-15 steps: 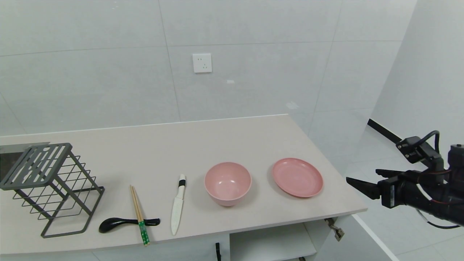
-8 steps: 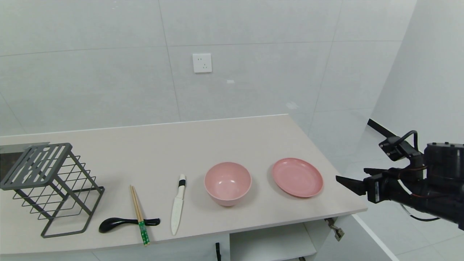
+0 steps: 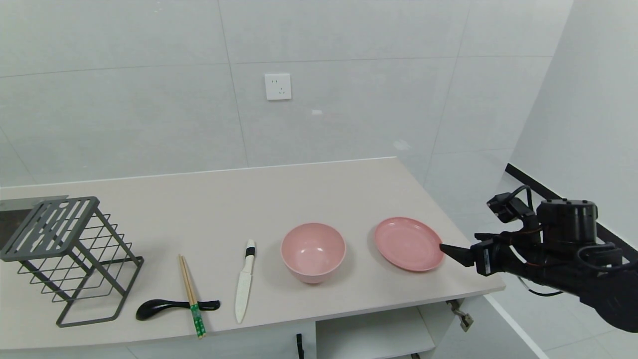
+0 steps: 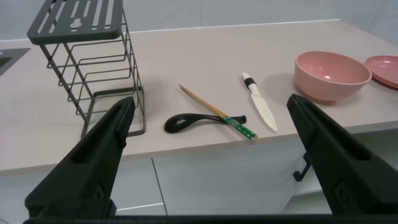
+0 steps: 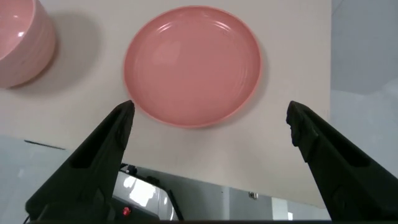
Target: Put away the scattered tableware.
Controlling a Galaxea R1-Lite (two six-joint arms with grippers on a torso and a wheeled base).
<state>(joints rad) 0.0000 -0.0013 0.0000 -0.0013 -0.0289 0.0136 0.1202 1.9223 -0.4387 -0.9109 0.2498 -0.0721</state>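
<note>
A pink plate [image 3: 408,243] lies at the counter's right end, with a pink bowl [image 3: 313,252] to its left. Farther left lie a white knife [image 3: 245,280], a pair of chopsticks [image 3: 191,294] and a black spoon [image 3: 169,306] under the chopsticks. My right gripper [image 3: 461,243] is open just off the counter's right edge, one fingertip almost at the plate's rim; in the right wrist view the plate [image 5: 191,65] sits ahead of the right gripper [image 5: 210,109]. My left gripper [image 4: 210,102] is open, held in front of the counter facing the spoon [image 4: 193,121] and knife [image 4: 259,110].
A grey wire rack [image 3: 65,254] stands at the counter's left end, beside a sink edge [image 3: 10,204]. An open cupboard shelf [image 3: 374,334] shows below the counter's front right. The tiled wall with a socket [image 3: 277,86] rises behind.
My right arm has moved left toward the counter, bringing the open gripper from well off the edge up to the plate's rim. The tableware has not moved.
</note>
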